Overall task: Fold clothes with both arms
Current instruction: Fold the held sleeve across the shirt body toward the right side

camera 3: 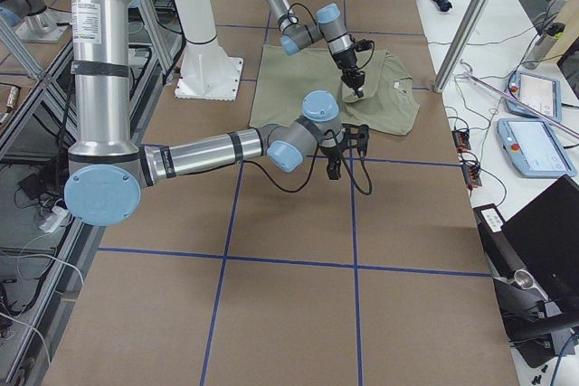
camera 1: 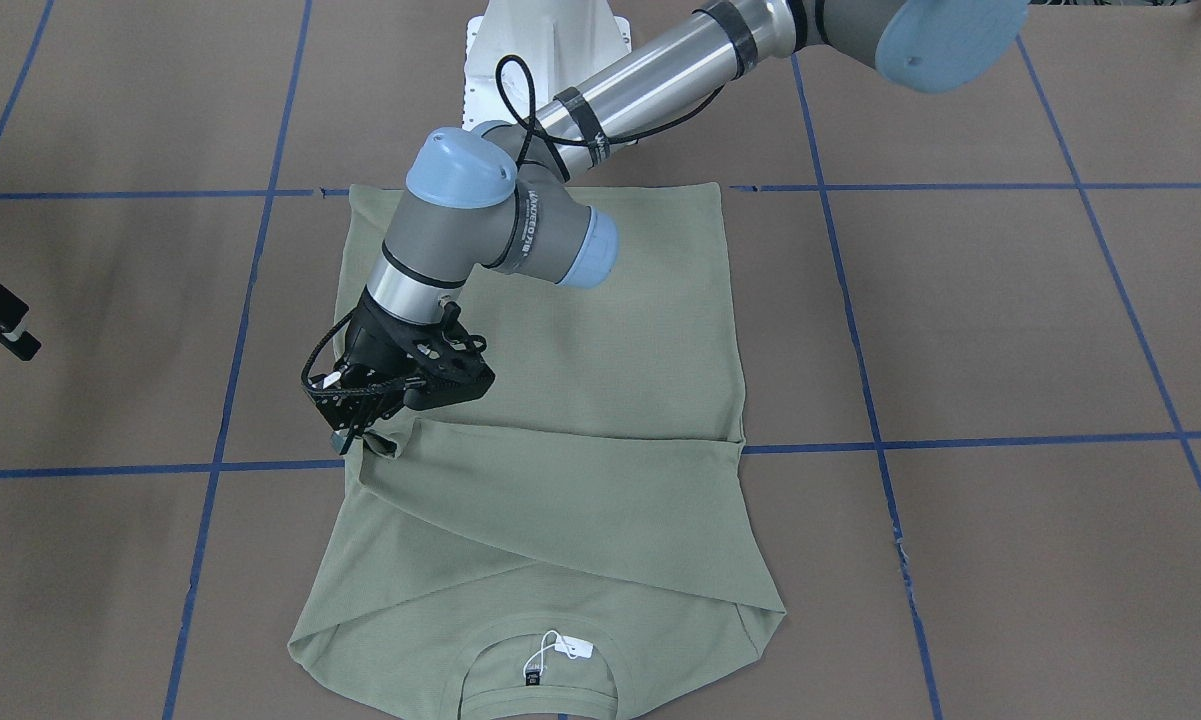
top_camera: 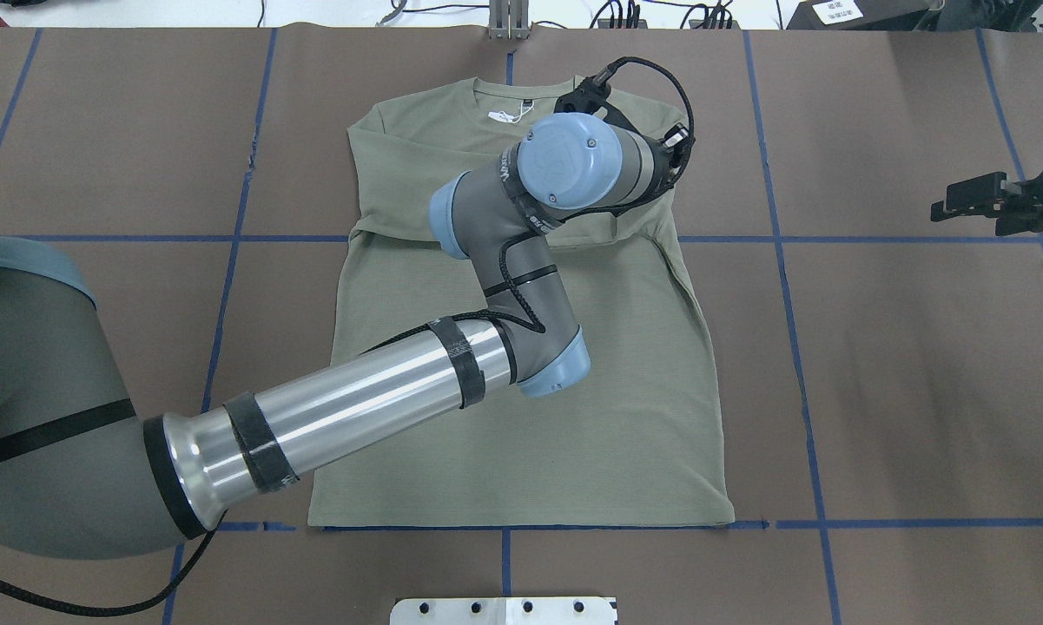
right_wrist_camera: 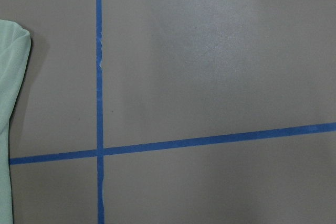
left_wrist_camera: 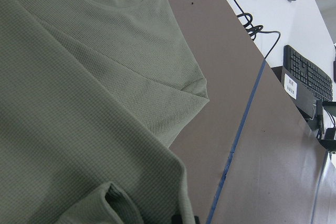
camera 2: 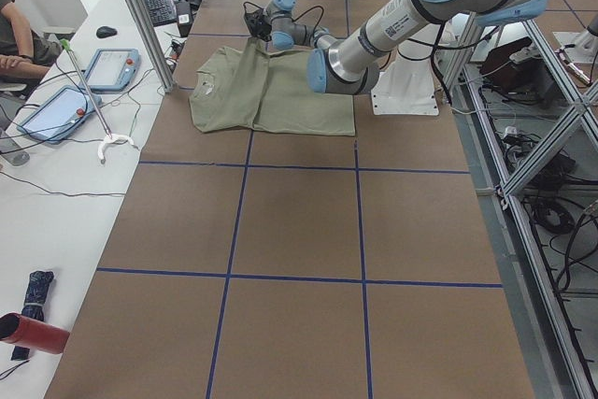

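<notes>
The sage-green knit shirt [camera 1: 600, 380] lies flat in the middle of the desk [camera 1: 1010, 330], collar away from the robot and a white hang tag [camera 1: 572, 648] at the neck. Its fine waffle weave looks soft and limp. Both sleeves seem to be laid across the chest, so I'd say the sleeve fold is finishing. The left end effector [camera 1: 353, 432] has reached across to the shirt's edge on the robot's right. It looks nipped narrow on a pucker of sleeve end, though its jaws are mostly hidden. Next it should let go without dragging the cloth, then both arms take the hem. The right end effector [top_camera: 955, 198] hangs well aside over matte brown desk gridded with blue tape [camera 1: 960, 440], seemingly parted and empty.
</notes>
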Motion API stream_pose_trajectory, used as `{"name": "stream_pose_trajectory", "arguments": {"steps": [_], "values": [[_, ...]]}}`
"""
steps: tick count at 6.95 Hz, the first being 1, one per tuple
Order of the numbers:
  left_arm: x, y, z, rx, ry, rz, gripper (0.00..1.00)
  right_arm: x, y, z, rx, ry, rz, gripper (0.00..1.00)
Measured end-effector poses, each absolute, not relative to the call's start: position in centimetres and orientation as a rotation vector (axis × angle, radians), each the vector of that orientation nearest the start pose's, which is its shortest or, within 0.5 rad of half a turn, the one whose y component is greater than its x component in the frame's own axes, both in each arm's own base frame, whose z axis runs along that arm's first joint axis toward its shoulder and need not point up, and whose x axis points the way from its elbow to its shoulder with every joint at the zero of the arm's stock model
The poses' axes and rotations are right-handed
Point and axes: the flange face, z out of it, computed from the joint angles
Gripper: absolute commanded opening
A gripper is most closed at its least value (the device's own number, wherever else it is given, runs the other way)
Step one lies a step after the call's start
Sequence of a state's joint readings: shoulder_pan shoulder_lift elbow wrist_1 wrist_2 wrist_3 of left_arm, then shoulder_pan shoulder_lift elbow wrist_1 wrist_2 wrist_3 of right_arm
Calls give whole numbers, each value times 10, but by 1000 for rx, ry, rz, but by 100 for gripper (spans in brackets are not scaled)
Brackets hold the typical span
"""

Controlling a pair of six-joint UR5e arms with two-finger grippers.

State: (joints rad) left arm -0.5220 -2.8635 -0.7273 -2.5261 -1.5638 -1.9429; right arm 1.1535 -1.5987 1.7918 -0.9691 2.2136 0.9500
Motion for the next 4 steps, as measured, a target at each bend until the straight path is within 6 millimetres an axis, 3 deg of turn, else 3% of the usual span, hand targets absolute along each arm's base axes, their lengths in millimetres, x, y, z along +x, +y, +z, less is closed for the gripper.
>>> {"name": "stream_pose_trajectory", "arguments": {"steps": [1,2,4], "values": [[699,-551,24,119,1444,-747,15,-135,-486,496,211,-957,233,100],[706,-546,22,121,1446,-746,48,-135,-487,497,211,-957,233,100],[712,-540,23,129,1453,-737,77,-136,-488,496,212,-956,234,100]]}}
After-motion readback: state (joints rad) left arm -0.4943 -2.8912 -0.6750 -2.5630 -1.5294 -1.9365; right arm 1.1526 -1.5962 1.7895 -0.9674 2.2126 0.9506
